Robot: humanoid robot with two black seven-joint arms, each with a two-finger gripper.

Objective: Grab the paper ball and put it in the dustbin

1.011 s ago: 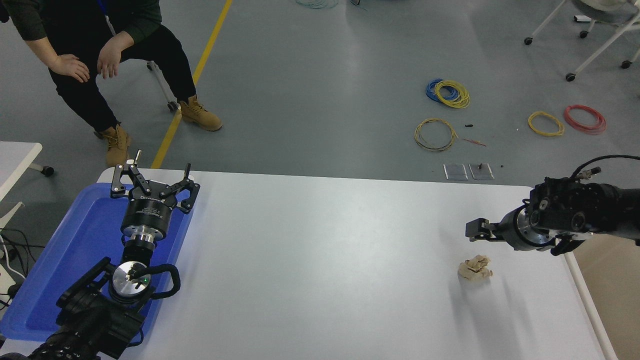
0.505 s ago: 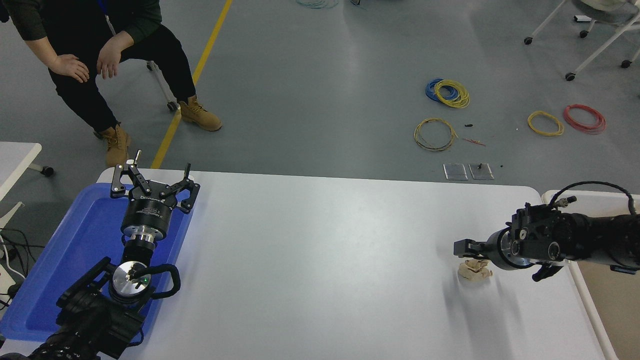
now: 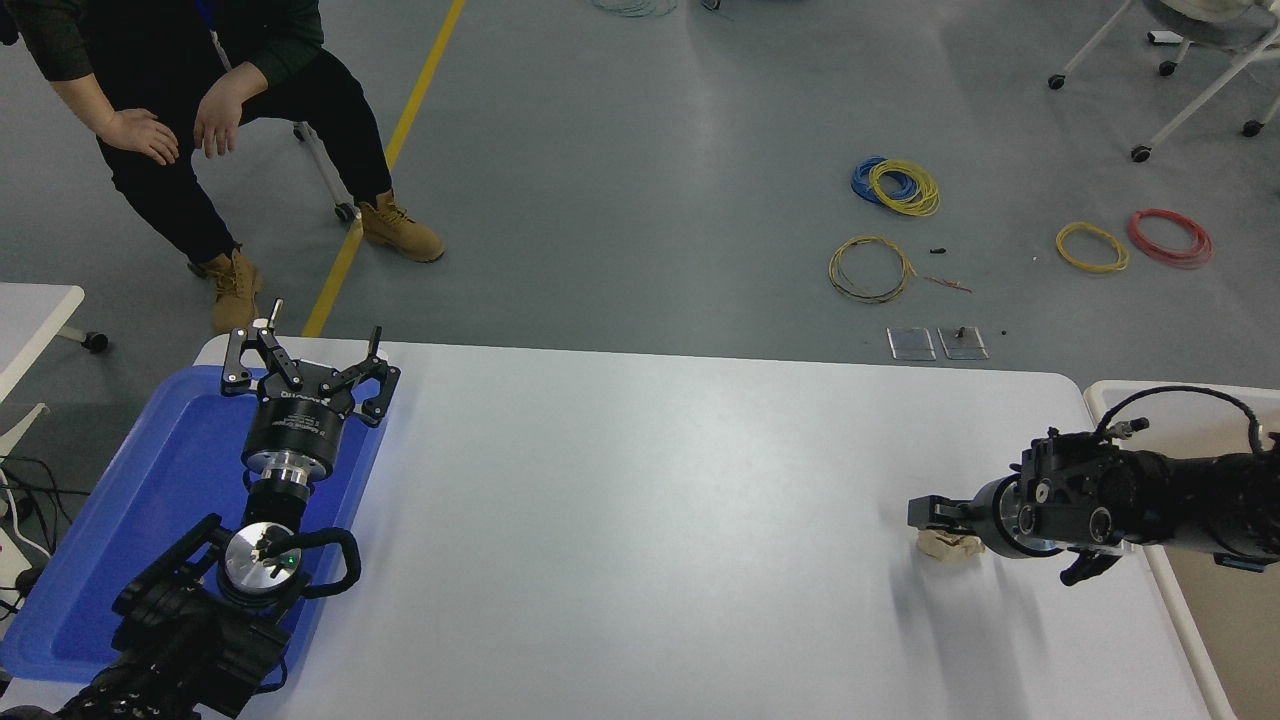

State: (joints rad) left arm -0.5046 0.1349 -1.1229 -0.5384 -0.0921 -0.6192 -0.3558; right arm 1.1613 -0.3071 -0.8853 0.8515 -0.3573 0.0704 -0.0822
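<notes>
Jaws of the right gripper sit low over the paper ball, covering its upper part; from this high view I cannot tell whether they are apart, together or clamped on the wad. Paper ball itself lies on the white tabletop, toward the right end, only its lower tan edge showing beneath the black fingers. Behind the gripper the right arm runs in level from the right edge, crossing above the dustbin, whose thick white rim and beige inner wall stand just beside the tabletop's right end. Far across, at the lower left, the left gripper is parked above a blue tray, its jaws spread apart and holding nothing. A person sits beyond the tabletop's far left corner.
</notes>
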